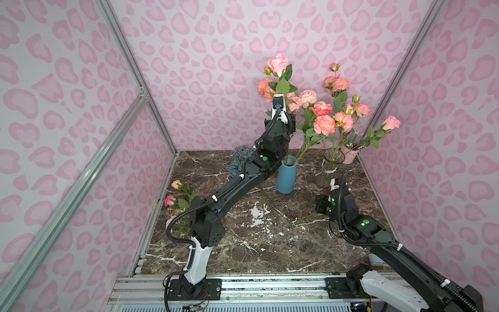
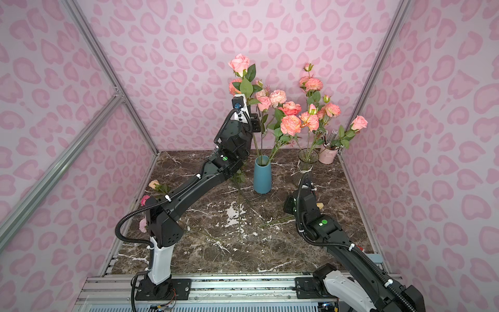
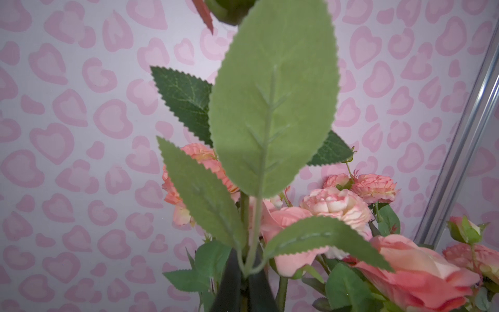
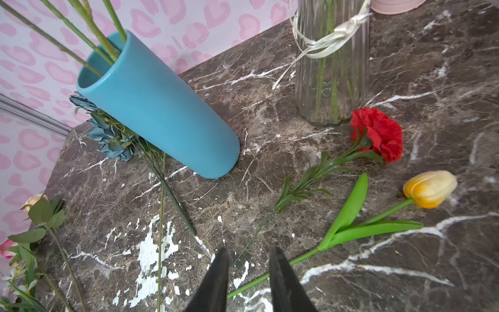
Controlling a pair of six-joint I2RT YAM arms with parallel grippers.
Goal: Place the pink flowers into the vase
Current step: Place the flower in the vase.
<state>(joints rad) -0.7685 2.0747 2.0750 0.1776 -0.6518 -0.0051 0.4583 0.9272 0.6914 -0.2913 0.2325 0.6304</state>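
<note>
While hanging high above the blue vase [image 1: 285, 175], squeezing the stem of a pink rose [image 1: 278, 63] tight in the closed left gripper [image 3: 245, 270]. Holding it almost straight up and down, low end reaching toward the vase mouth below. Likely needing only a push straight down. Hovering the right gripper [image 4: 248, 259] low beside the vase, jaws a little apart and empty.

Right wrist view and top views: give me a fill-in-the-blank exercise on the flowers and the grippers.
The tulip lying on the table is ____.
The red bloom lies beside the ____ vase.
The left gripper is shut on the ____ of a pink rose.
The right gripper stands ____, holding nothing.
Missing: yellow; glass; stem; open.
</note>
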